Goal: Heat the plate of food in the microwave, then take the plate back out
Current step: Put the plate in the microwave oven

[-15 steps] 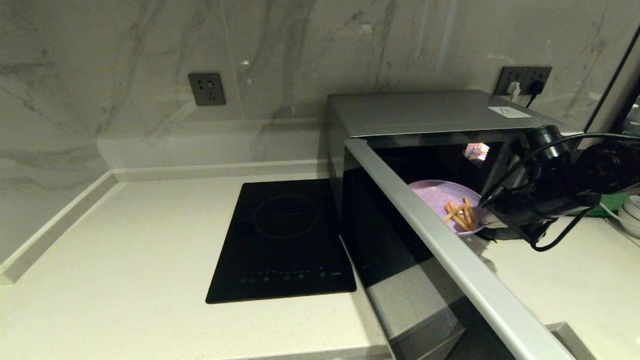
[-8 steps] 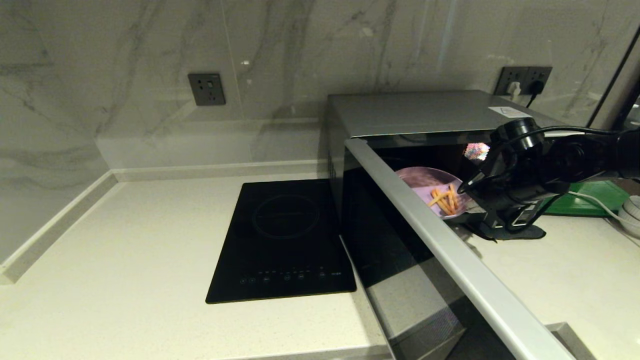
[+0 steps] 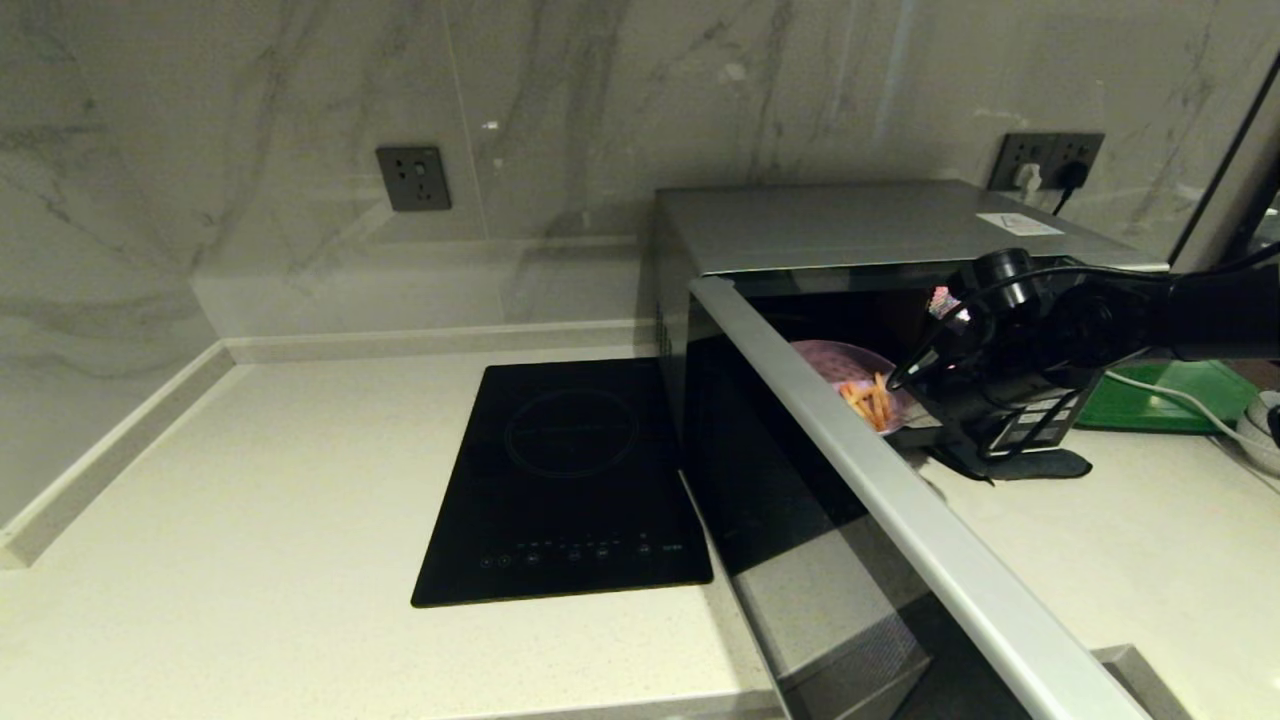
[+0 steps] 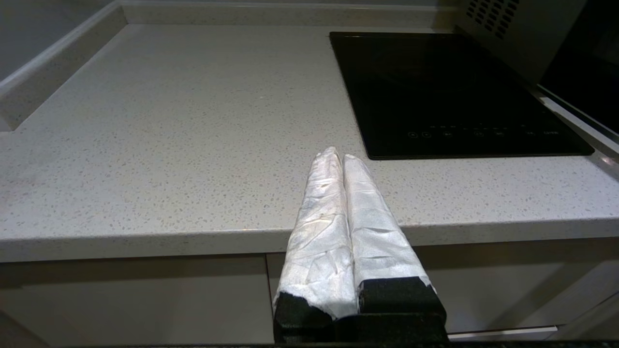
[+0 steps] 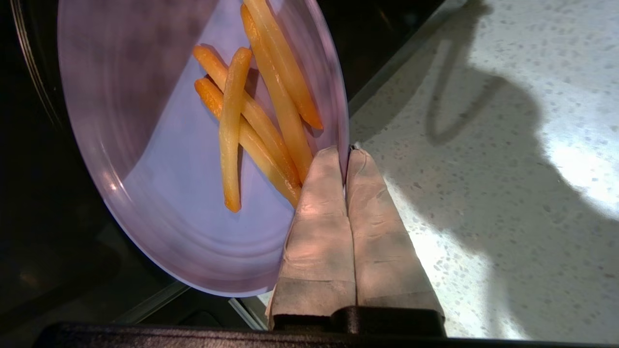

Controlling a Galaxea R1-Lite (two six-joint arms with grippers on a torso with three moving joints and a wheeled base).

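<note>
The silver-grey microwave [image 3: 860, 230] stands at the back right with its dark glass door [image 3: 900, 500] swung open toward me. The lavender plate of food [image 3: 850, 365] carries several orange-yellow fries [image 5: 261, 121] and hangs just inside the oven's opening, partly hidden by the door edge. My right gripper [image 5: 344, 152] is shut on the plate's [image 5: 159, 145] rim, one finger above it and one below, and the plate is held off the counter. My left gripper [image 4: 338, 154] is shut on nothing, parked in front of the counter's front edge.
A flat black induction cooktop [image 3: 570, 480] lies on the counter left of the microwave. A green tray [image 3: 1170, 400] and white bowls [image 3: 1262, 420] sit at the far right. A dark mat [image 3: 1010, 462] lies on the counter by the oven's opening. The open door juts out over the counter's front.
My right arm has carried the plate to the left and away from me, from over the counter into the microwave's opening. The left arm has not moved.
</note>
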